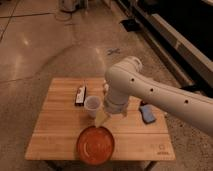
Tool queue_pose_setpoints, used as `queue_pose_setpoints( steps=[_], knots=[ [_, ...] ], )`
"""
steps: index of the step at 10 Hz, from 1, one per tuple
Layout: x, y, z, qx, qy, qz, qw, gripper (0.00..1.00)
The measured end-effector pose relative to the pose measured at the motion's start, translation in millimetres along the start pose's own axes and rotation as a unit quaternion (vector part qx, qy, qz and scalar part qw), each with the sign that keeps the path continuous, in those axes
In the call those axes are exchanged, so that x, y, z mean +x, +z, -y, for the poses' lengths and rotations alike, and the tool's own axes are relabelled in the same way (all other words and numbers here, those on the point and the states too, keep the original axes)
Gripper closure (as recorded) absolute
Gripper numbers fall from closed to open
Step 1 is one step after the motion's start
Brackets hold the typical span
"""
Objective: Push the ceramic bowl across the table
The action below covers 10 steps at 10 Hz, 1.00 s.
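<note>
The ceramic bowl (pixel 95 145) is orange-red, wide and shallow, and sits near the front edge of the wooden table (pixel 55 125). My gripper (pixel 101 119) hangs below the white arm (pixel 150 92). Whether it touches the bowl I cannot tell. A small translucent white cup (pixel 92 106) stands behind the bowl.
A dark flat object with a white label (pixel 80 95) lies on the table's back left. A blue object (pixel 147 114) lies on the right side. A small dark mark (pixel 161 148) is near the front right corner. Polished floor surrounds the table.
</note>
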<state>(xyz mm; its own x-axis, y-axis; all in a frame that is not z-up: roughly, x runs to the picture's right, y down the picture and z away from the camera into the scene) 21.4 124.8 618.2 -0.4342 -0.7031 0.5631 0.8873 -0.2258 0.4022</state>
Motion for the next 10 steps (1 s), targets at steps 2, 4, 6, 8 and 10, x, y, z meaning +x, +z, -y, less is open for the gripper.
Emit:
queue_pose_setpoints(
  steps=[2, 4, 6, 8, 10],
  knots=[
    [0, 0, 0, 0.0, 0.0, 0.0, 1.0, 0.2],
    [0, 0, 0, 0.0, 0.0, 0.0, 1.0, 0.2],
    [0, 0, 0, 0.0, 0.0, 0.0, 1.0, 0.2],
    [-3, 9, -4, -0.005, 0.003, 0.004, 1.0, 0.2],
    [-10, 51, -17, -0.018, 0.012, 0.02, 0.9996, 0.2]
  ],
)
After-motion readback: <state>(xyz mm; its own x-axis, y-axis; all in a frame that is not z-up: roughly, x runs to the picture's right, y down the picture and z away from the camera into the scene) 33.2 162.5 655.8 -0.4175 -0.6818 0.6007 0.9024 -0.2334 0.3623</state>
